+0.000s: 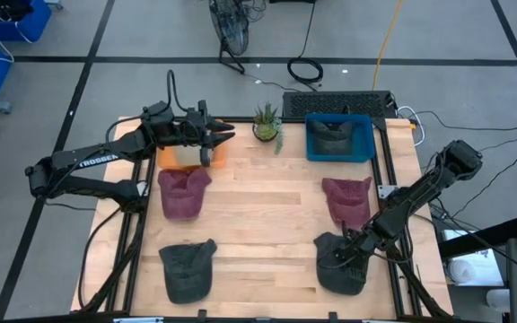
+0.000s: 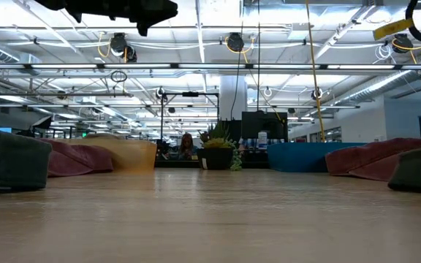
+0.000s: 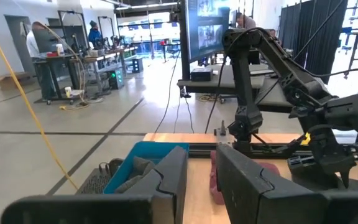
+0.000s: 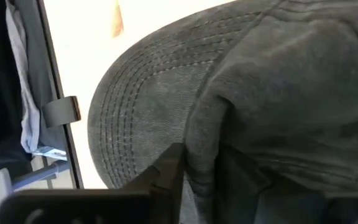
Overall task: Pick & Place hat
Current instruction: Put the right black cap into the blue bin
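A large open workshop with a grey floor, marked by dark lines, is seen around a pale wooden surface (image 1: 258, 224) framed by black rails. Ceiling lights, cables and monitors are seen beyond it in the low view, and a person sits far behind the plant.

"TROSSEN" is read in white on the left arm (image 1: 88, 161); no other writing can be read.

On the surface, 2 maroon hats and 2 dark grey hats are laid out. The maroon hat on the left (image 1: 183, 193) and the maroon hat on the right (image 1: 347, 199) lie mid-surface; the grey hat on the left (image 1: 187, 267) lies at the near edge. A blue bin (image 1: 338, 137) holding a dark hat and an orange bin (image 1: 190, 154) stand at the far edge, with a small potted plant (image 1: 267, 124) between them.

The grey hat on the right (image 1: 341, 263) lies at the near right corner, its long axis running roughly front to back, its brim toward the near side. The right pincer (image 1: 355, 253) is pressed into it, with a fold of grey cloth (image 4: 207, 143) pinched between narrowly set fingers.

The left pincer (image 1: 215, 136) is held above the orange bin, its fingers set narrowly with nothing between them.
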Motion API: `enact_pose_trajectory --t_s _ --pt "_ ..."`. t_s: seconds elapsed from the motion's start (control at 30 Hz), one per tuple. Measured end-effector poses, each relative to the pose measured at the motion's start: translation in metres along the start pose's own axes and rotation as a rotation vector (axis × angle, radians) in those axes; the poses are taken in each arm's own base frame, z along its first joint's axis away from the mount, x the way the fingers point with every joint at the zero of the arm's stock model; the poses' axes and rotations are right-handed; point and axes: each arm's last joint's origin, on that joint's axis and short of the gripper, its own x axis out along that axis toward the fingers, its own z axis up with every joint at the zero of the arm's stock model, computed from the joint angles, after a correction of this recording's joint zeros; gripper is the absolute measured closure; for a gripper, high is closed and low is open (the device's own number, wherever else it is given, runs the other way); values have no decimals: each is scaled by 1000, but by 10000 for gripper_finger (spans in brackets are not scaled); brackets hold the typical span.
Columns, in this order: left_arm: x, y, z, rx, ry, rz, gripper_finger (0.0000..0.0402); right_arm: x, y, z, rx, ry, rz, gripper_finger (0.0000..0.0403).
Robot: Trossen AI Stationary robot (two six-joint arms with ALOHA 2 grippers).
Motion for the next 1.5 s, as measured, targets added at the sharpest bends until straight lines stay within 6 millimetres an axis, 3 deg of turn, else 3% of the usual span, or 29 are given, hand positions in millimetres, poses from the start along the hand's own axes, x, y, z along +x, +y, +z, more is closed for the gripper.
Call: enact_pose_trajectory --t_s 0.2,0.37,0.57,0.73,0.93,1.23,1.5 --pt "0 0 0 0 0 0 309 -1 0 1 -52 -8 16 392" --pt "0 0 0 2 -4 7 309 -15 3 13 -38 -61 53 384" --pt "0 0 1 2 -5 10 309 -55 22 39 -119 -151 85 392" --pt "0 0 1 3 -5 10 309 -100 25 58 -246 -164 -110 395" --pt "0 0 1 5 -11 11 309 -143 0 75 -393 -150 -470 394" --pt "1 -3 5 15 -45 1 309 -172 -66 110 -525 -67 -873 394" --pt "1 -3 5 30 -43 -3 309 -202 -123 116 -513 98 -1039 394"
